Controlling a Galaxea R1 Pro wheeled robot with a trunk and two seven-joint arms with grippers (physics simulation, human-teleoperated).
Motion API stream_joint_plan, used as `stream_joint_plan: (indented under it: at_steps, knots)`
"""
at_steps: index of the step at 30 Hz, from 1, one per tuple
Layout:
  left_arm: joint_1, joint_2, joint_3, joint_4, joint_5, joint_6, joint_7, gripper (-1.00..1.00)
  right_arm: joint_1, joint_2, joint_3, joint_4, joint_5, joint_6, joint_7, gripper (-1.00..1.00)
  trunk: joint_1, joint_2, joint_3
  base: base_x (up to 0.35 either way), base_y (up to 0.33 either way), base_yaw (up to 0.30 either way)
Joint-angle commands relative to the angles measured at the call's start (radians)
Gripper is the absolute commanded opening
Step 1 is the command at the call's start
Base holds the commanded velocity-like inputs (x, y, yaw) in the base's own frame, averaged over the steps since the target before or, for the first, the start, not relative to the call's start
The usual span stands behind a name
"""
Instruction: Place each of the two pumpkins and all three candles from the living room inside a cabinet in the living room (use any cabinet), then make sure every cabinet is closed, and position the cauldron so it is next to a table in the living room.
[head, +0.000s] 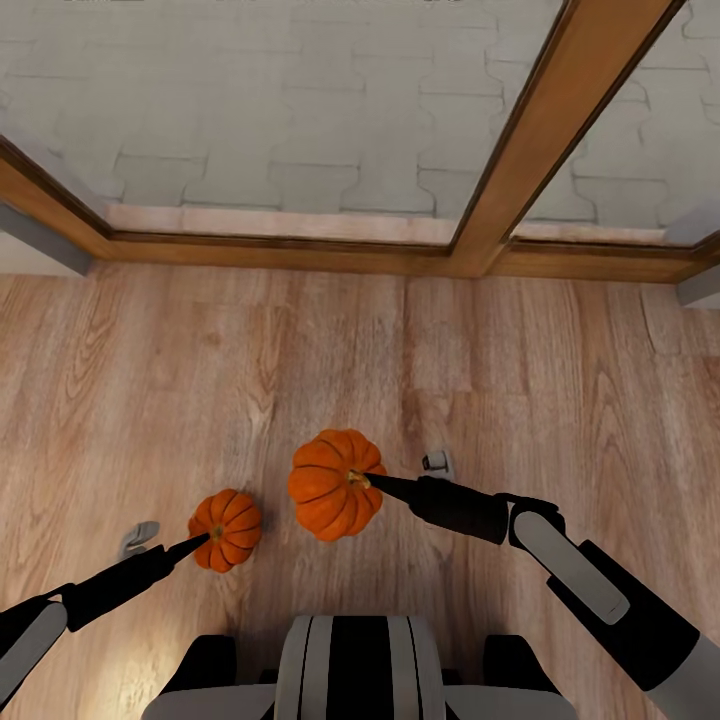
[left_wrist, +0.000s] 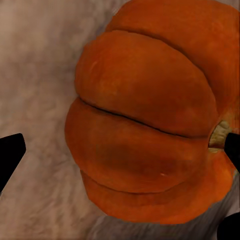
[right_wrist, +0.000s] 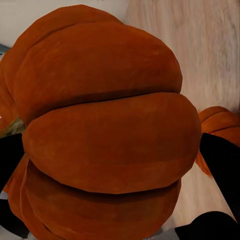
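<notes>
Wood floor (head: 300, 340) runs up to a wood-framed glass wall (head: 520, 150). The right arm carries a pumpkin over the boards, presumably bound for the cabinet. The right gripper (right_wrist: 112, 150) clamps the larger pumpkin (head: 336, 484) between its fingers; the left gripper (head: 195, 543) reaches the smaller pumpkin (head: 226, 529), but I cannot tell if it grips. Open floor lies all round; only the frame ahead hems them.

Black fingers (right_wrist: 220, 165) flank 1 pumpkin (right_wrist: 105, 135), another pumpkin (right_wrist: 220, 125) behind.
</notes>
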Motion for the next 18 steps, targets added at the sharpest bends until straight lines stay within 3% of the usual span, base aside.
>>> stream_joint_plan:
  at_steps: [1, 6, 18]
  knots:
    - [0.000, 0.001, -0.001, 0.000, 0.011, 0.008, 0.000, 1.00, -0.001, 0.001, 0.001, 0.000, -0.009, 0.004, 0.000, -1.00, 0.000, 0.000, 0.000, 0.203, -0.039, 0.000]
    - [0.000, 0.001, 0.000, 0.001, 0.012, 0.008, 0.000, 1.00, -0.001, 0.002, 0.001, 0.002, -0.009, 0.004, -0.002, -1.00, 0.000, 0.000, 0.000, 0.094, -0.045, 0.000]
    - [0.000, 0.001, 0.000, 0.008, 0.012, 0.008, 0.001, 1.00, -0.001, 0.002, 0.001, 0.003, -0.009, 0.004, -0.002, -1.00, 0.000, 0.000, 0.000, -0.015, -0.013, 0.000]
